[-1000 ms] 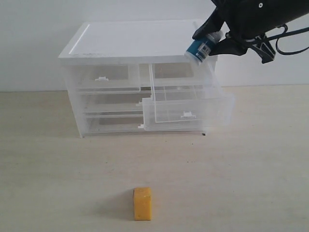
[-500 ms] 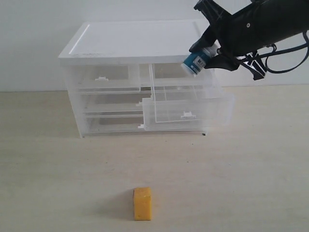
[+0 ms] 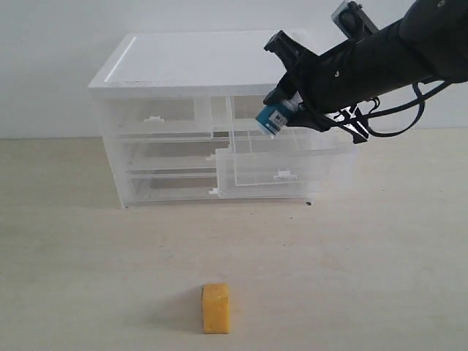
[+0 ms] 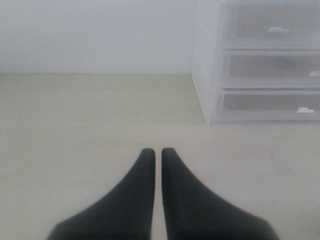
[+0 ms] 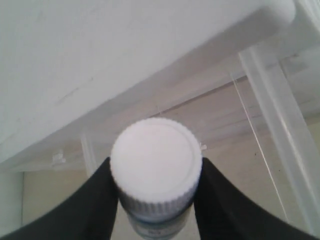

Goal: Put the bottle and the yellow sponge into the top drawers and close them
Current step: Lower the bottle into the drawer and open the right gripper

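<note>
My right gripper [image 3: 285, 102] is shut on the bottle [image 3: 272, 118], which hangs tilted over the pulled-out top right drawer [image 3: 285, 164] of the white-topped cabinet [image 3: 197, 62]. In the right wrist view the bottle's white cap [image 5: 156, 162] sits between the two black fingers [image 5: 92, 200], above the drawer's inside. The top left drawer [image 3: 157, 117] is closed. The yellow sponge [image 3: 216, 308] lies alone on the table at the front. My left gripper [image 4: 158, 152] is shut on nothing, well above the table, left of the cabinet [image 4: 260, 60].
Two full-width lower drawers [image 3: 168, 157] are closed under the top ones. The open drawer juts out toward the front. A pale wall stands behind the cabinet. Bare wooden tabletop [image 3: 365, 278] lies between cabinet and sponge.
My right gripper has carried the bottle left and down, from beside the cabinet's top right corner to above the open top right drawer. The sponge and left gripper have not moved.
</note>
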You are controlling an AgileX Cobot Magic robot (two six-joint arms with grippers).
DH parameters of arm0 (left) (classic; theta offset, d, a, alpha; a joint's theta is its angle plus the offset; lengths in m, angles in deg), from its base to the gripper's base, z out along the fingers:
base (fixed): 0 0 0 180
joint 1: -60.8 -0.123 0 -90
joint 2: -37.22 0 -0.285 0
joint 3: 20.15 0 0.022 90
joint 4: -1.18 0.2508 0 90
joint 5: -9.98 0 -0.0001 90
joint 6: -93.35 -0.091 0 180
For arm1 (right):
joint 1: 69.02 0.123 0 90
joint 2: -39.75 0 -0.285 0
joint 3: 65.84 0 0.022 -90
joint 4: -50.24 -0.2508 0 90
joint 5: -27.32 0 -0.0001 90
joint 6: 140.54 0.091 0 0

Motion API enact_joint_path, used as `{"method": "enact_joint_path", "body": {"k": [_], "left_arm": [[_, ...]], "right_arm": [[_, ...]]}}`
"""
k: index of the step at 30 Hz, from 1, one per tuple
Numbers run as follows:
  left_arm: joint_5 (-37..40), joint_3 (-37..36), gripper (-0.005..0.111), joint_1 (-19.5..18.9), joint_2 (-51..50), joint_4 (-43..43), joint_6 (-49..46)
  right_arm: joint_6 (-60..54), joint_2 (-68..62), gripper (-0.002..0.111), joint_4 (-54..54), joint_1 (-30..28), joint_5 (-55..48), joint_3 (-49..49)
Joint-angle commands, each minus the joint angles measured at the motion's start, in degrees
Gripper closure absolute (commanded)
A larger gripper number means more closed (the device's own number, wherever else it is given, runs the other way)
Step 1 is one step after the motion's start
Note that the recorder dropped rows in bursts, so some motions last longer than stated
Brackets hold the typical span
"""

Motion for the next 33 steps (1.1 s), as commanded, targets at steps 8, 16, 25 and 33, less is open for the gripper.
{"method": "enact_joint_path", "body": {"k": [8,16,25,33], "left_arm": [[-0.41,-0.2,0.102,-0.1,0.15,0.09,0.48],[-0.28,-0.2,0.102,-0.1,0.15,0.09,0.48],[-0.28,-0.2,0.102,-0.1,0.15,0.09,0.48],[-0.4,-0.2,0.102,-0.1,0.15,0.09,0.48]], "right_arm": [[-8.18,0.6,0.025,-0.21,0.08,1.46,0.91],[-26.21,7.9,0.056,4.37,0.08,0.94,2.23],[-42.02,10.77,0.108,14.6,0.08,-17.33,2.23],[-48.71,9.15,0.108,12.57,0.08,-21.49,2.23]]}}
